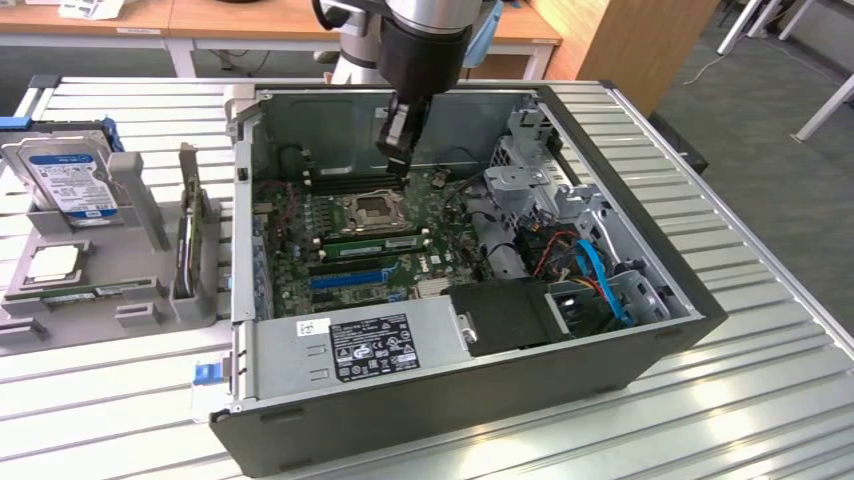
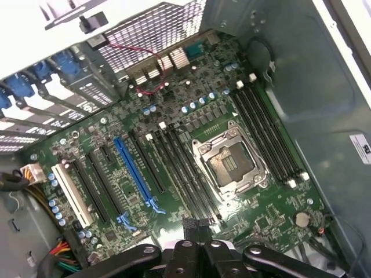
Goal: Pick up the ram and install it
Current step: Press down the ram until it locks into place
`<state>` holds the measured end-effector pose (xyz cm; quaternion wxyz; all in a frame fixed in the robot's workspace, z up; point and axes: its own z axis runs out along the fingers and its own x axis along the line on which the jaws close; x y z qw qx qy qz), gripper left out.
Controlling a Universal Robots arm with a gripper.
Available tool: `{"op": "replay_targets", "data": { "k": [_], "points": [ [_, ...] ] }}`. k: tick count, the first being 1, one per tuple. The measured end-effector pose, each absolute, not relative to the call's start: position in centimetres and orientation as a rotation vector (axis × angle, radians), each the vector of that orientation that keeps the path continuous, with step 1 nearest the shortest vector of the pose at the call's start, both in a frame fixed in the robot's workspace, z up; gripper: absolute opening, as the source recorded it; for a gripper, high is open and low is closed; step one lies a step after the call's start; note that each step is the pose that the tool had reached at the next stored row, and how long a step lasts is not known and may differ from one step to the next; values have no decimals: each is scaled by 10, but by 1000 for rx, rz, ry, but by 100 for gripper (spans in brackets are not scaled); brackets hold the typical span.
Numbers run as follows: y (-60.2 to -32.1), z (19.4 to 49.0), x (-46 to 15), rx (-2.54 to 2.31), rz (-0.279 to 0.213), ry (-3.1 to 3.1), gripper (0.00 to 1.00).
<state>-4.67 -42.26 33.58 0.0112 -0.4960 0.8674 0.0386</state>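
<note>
The end effector (image 1: 396, 160) hung closed and empty over the motherboard (image 2: 174, 156) slots; the ram (image 1: 188, 235) stood in its rack, not yet picked.

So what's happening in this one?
A single robot arm has its gripper over an open computer case, well above the motherboard near the slots beside the processor socket. The fingers are shut, and whether they hold anything is hard to tell. A thin green board that looks like the ram stands in a grey holder on the exterior view's left.
</note>
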Motion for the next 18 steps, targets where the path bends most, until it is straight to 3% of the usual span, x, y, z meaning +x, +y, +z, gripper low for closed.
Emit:
{"op": "replay_targets", "data": {
  "k": [18],
  "points": [
    [-423,336,-47,-1384,118,2788,10]
  ]
}}
